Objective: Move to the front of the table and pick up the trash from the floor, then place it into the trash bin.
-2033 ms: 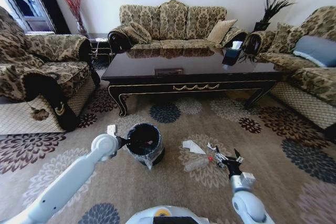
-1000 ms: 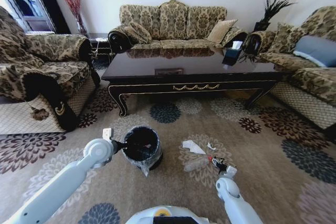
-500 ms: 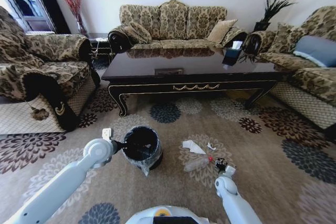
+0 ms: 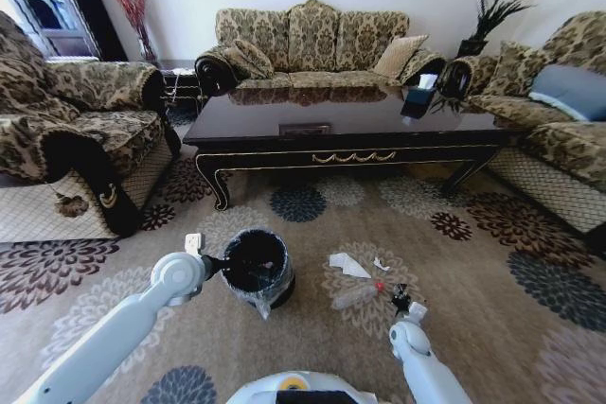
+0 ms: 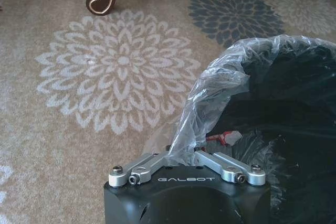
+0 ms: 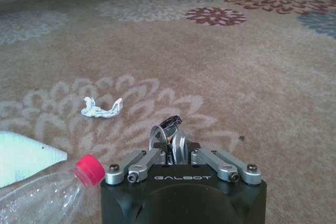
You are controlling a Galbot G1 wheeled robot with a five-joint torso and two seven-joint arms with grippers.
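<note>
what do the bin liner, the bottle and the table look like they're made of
Bin liner: thin clear plastic film, judging by its wrinkles and shine. Bottle: clear crinkled plastic, likely, with a glossy red cap. Table: dark wood, it seems, polished enough to mirror the sofa.

Your left arm reaches forward and to the right from the near left, its wrist bent, and the left gripper (image 5: 181,156) has its fingers pinched together on a fold of clear plastic. Your right arm rises short and steep from the near right, pointing down. The right gripper (image 6: 169,136) sits low, its fingers (image 6: 177,145) drawn together with a small dark object between them.
</note>
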